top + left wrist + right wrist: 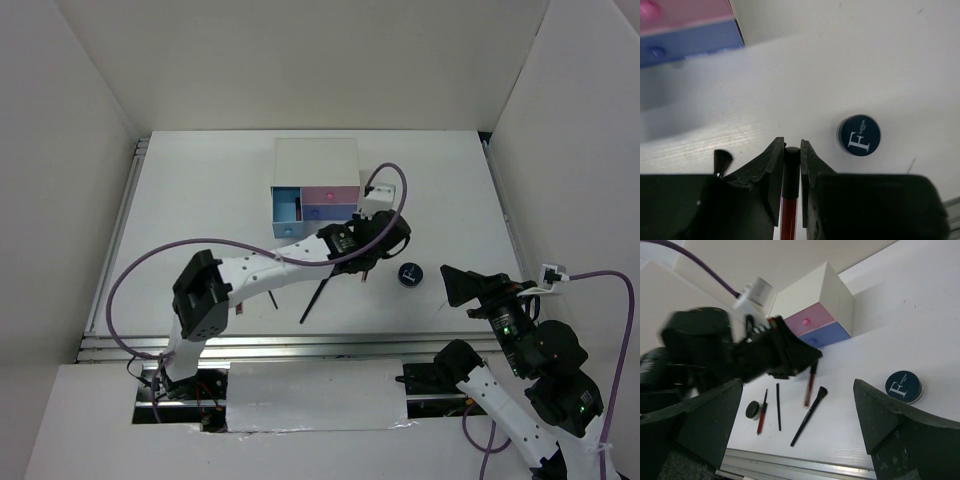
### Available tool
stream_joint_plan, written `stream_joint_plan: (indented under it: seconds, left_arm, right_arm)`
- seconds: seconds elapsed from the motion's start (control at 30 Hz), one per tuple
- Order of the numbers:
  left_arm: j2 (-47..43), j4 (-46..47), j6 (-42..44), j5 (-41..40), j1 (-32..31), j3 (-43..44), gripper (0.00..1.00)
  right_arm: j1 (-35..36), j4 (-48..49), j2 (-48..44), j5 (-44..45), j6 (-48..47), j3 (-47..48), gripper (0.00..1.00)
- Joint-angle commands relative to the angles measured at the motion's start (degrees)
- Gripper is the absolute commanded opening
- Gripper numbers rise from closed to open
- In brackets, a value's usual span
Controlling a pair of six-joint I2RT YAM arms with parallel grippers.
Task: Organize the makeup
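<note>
My left gripper [791,146] is shut on a red lipstick-like tube with a black cap [790,200]. In the right wrist view the tube [809,386] hangs from the left gripper [790,357] in front of the drawer box. A round dark compact marked F [858,135] lies on the table to its right [408,274]. A flared black brush [809,416], a thin black pencil [778,406], a red-and-black pencil [761,412] and a small black compact [754,410] lie near the front edge. My right gripper [797,390] is open and empty, apart from them.
The white box with pink and blue drawers [315,185] stands at the back, one blue drawer pulled out [290,210]. A metal rail [790,465] runs along the table's front edge. The left arm [270,268] reaches across the middle of the table.
</note>
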Motion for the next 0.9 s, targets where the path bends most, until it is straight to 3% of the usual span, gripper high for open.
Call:
stream_joint_plan:
  seconds: [0.0,0.1,0.33,0.63,0.87]
  left_arm:
    - [-6.5,3.1,8.8,-3.4,0.7,0.6,0.00]
    - [-10.3,3.8,13.6,-6.1,3.2,0.3,0.00]
    - [-17.7,12.1,23.6,-1.7,15.5,-3.1,0.00]
    - [-17.4,20.0,25.1,-2.3,24.5,-6.2,0.00]
    - [-16.9,23.3,25.3,-1.2,27.2,-10.3,0.00]
  right_arm:
    - [0.2,1.5,0.7,-0.2,-0.8,1.3,1.00]
    - [0.2,1.8,0.9,-0.5,-0.7,1.5,1.00]
    - [0.2,2.3,1.3,-0.9,-0.8,1.2,1.00]
    - [0.2,2.7,2.3,-1.1,-0.9,1.0,1.00]
    - [0.2,2.2,2.7,-0.7,-1.0,1.2,1.00]
